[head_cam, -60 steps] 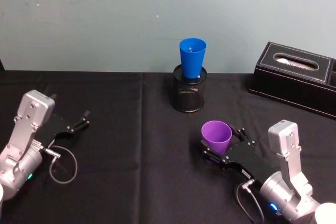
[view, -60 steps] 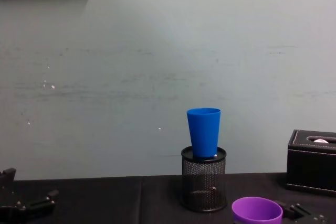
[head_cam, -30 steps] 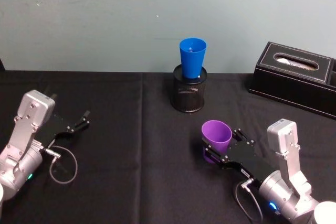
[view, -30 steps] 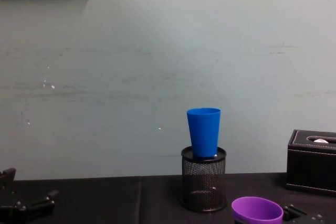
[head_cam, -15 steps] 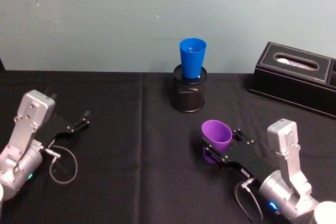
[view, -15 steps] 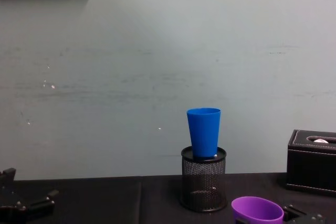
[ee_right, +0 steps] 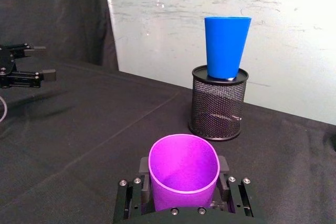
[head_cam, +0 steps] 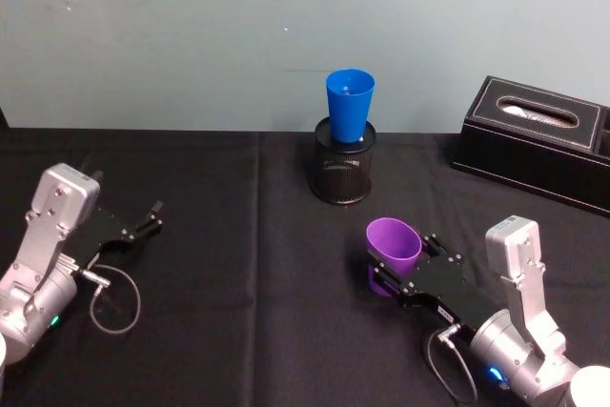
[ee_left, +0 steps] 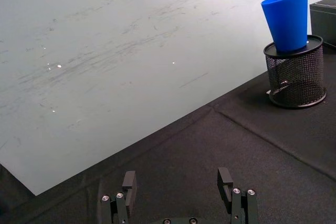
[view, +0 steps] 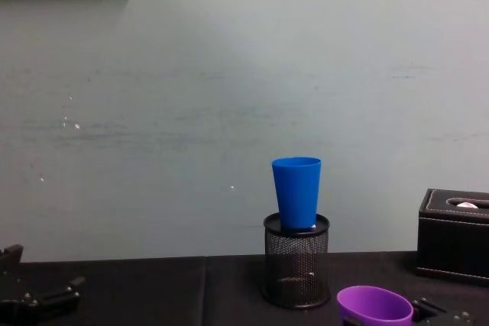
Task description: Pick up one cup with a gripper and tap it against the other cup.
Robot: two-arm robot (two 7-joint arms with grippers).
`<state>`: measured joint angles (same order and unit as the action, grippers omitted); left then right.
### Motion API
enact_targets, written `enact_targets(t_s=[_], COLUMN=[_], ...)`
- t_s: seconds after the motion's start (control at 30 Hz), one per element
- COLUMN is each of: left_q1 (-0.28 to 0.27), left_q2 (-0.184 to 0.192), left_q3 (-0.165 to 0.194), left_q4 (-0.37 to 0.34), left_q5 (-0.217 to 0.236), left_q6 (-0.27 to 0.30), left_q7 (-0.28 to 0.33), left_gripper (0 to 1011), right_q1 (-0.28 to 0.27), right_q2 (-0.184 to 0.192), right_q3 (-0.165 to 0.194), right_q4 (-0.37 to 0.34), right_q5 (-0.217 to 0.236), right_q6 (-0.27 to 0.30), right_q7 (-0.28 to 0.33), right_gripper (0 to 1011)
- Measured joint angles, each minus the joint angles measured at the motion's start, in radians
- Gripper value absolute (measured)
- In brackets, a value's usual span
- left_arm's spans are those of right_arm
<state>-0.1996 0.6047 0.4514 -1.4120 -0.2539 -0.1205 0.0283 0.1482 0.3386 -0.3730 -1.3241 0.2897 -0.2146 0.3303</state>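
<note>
Right gripper [head_cam: 386, 275] had its jaws clamped on the purple cup [head_cam: 393, 245], tilted, front right on the table [head_cam: 248, 331]. Blue cup [head_cam: 349, 102] stood upright on top of the upturned mesh holder [head_cam: 342, 174], well apart. Left gripper [ee_left: 177, 182] sat parked at left, jaws spread wide.

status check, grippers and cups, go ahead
Right gripper shut on purple cup, low over the black cloth. Left gripper open, parked at left. Blue cup upright on top of upturned mesh pen holder, apart from purple cup; bare cloth between.
</note>
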Motion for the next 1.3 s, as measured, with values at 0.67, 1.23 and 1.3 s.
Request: enact_targets(t_s=[0.67,1.23,1.3], left_q1=[0.000,0.000,0.000], left_q2=[0.000,0.000,0.000], left_q3=[0.000,0.000,0.000], left_q4=[0.000,0.000,0.000], left_q5=[0.000,0.000,0.000], left_q6=[0.000,0.000,0.000], left_q7=[0.000,0.000,0.000], left_gripper=[1011,1011,1011], right_q1=[0.011,0.048,0.053], right_q2=[-0.029,-0.048,-0.051], right_q3=[0.059,0.098,0.099], right_q4=[-0.010,-0.064,-0.068], right_q5=[0.027,0.020,0.020], right_q6=[0.039,0.036,0.034], right_q7=[0.053,0.053,0.052], right_gripper=[731,731,731])
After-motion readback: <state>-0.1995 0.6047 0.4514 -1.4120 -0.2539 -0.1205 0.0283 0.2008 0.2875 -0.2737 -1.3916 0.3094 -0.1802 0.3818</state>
